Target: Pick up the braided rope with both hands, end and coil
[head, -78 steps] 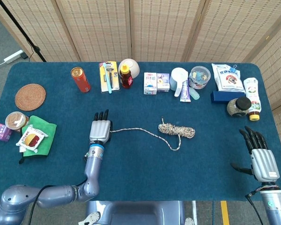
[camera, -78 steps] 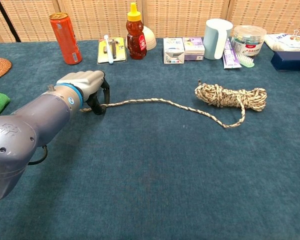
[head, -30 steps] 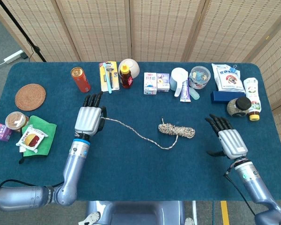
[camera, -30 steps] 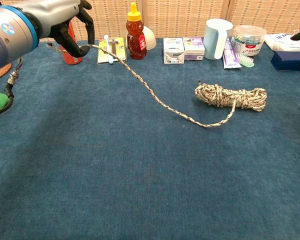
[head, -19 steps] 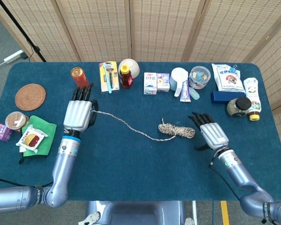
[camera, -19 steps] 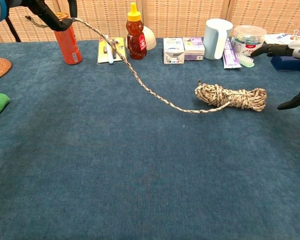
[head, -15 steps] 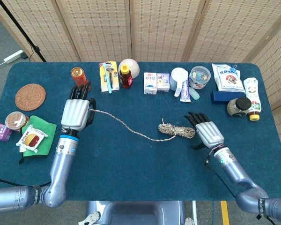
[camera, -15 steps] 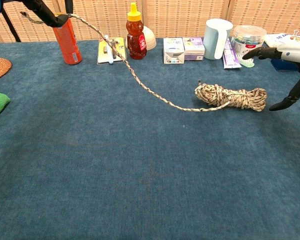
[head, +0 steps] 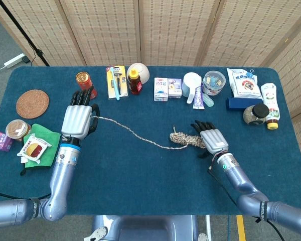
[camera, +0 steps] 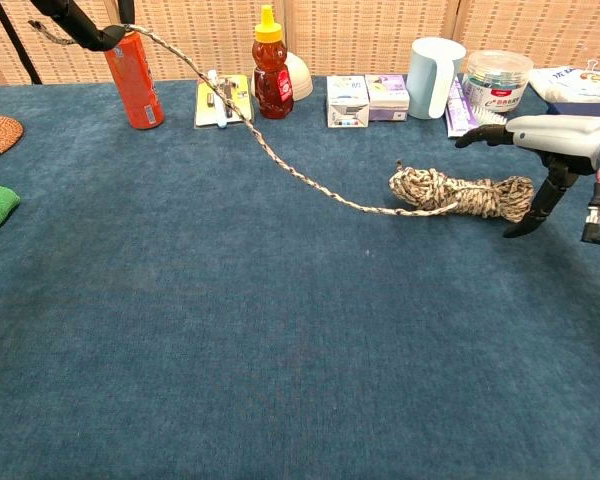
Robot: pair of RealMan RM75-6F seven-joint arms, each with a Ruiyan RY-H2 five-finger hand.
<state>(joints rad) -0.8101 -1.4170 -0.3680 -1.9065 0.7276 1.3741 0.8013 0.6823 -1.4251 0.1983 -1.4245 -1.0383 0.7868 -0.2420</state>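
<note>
Speckled cream braided rope (head: 140,133) is laid across the blue bench (head: 150,175), its free end held up off the surface by the left robot hand (head: 79,118) at centre-left of the head view; in the chest view that end is seen pinched at the far upper left, with the strand sloping down to the right. The coil (camera: 460,192) is seen resting on the bench right of centre. The right robot hand (head: 210,138) is positioned over and just beside the coil's right end, fingers (camera: 478,136) spread above it and thumb lowered in front of it, nothing gripped yet. One end is judged secured, so the step in hand is the reach for the coil. Next, the right robot hand should be lowered and closed around the bundle, then both lifted together. An orange can (camera: 132,78) and a honey bottle (camera: 270,63) are noted in the back row.
</note>
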